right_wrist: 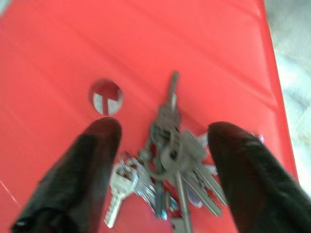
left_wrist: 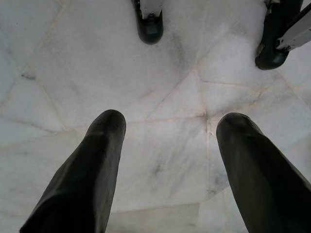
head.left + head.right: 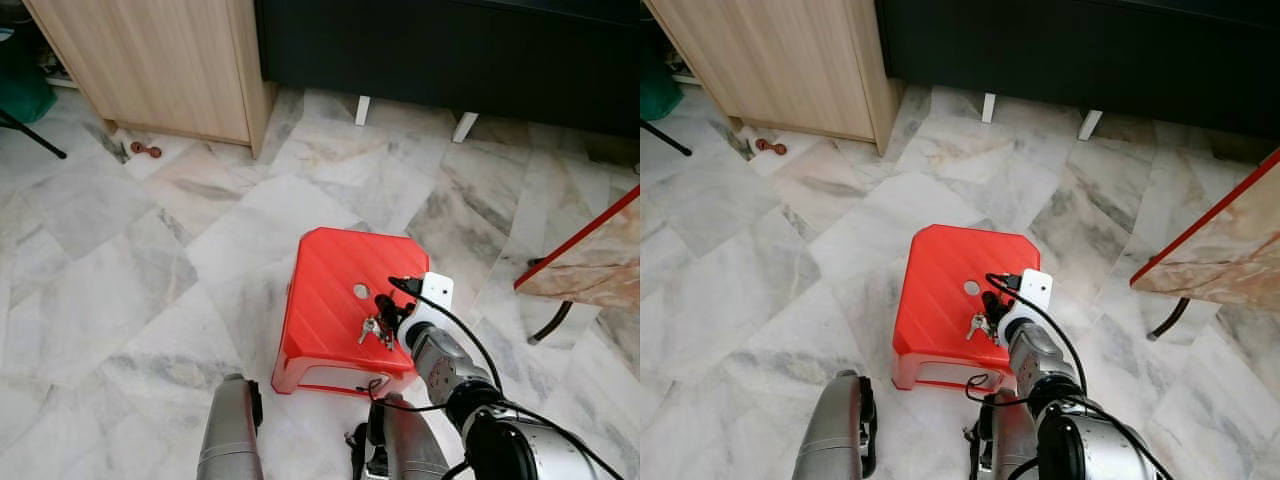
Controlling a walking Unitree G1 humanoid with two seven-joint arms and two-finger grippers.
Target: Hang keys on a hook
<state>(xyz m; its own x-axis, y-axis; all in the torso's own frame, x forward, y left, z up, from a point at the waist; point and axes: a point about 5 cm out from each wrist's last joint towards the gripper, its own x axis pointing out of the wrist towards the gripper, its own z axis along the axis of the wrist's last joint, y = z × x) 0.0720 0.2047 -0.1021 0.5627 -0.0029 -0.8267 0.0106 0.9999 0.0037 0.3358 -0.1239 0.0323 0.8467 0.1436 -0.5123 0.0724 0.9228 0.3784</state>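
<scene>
stool (image 3: 330,290): bright red, diagonal ribbing across the top
keys (image 1: 170,165): silvery grey bunch, lying between the right gripper's (image 1: 163,145) parted black fingers
floor (image 3: 150,290): white marble, grey veining
left gripper (image 2: 167,145): black fingers spread, pale marble between them
cupboard (image 3: 160,60): light wood grain
sofa (image 3: 450,50): dark, white legs

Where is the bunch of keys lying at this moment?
The bunch of keys lies on the red plastic stool, near its small round hole, between the open fingers of the right gripper.
</scene>
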